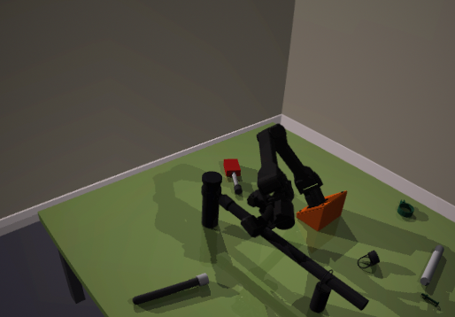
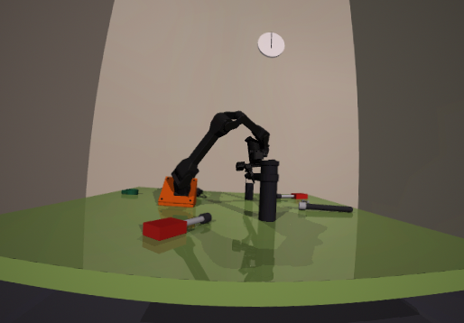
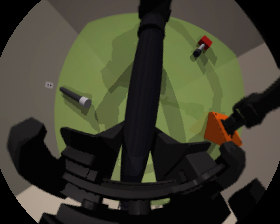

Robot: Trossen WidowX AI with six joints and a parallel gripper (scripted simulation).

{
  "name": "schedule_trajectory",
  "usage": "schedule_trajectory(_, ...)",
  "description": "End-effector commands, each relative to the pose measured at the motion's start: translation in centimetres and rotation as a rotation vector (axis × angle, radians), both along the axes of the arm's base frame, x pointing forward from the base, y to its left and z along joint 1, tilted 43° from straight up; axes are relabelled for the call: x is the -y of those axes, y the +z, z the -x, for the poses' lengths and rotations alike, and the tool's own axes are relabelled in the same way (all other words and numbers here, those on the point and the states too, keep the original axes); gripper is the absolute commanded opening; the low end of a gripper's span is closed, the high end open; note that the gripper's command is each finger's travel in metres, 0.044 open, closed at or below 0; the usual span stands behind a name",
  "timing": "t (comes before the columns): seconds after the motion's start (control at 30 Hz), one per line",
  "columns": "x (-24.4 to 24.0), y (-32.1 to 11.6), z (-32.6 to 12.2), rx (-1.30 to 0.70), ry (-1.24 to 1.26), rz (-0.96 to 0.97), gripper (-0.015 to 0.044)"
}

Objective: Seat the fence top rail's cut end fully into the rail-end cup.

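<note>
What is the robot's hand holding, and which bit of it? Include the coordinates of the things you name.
The gripper (image 1: 255,228) (image 3: 138,124) is shut on the long black rail (image 1: 302,259) (image 3: 143,85), partway along it, between the big post (image 1: 210,207) (image 2: 268,198) and the small post (image 1: 320,297) (image 2: 249,191).
</note>
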State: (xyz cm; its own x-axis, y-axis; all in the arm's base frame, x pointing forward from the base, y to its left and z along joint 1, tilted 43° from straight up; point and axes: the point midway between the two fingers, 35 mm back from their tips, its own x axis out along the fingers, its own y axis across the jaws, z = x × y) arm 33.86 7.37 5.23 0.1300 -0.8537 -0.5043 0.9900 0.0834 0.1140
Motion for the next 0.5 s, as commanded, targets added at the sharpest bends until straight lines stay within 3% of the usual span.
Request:
schedule_trajectory(0.0, 0.05, 0.37, -0.10, 0.007, 0.007, 0.006, 0.0000)
schedule_trajectory(0.47, 0.00, 0.00, 0.00, 0.000, 0.000, 0.000, 0.0000)
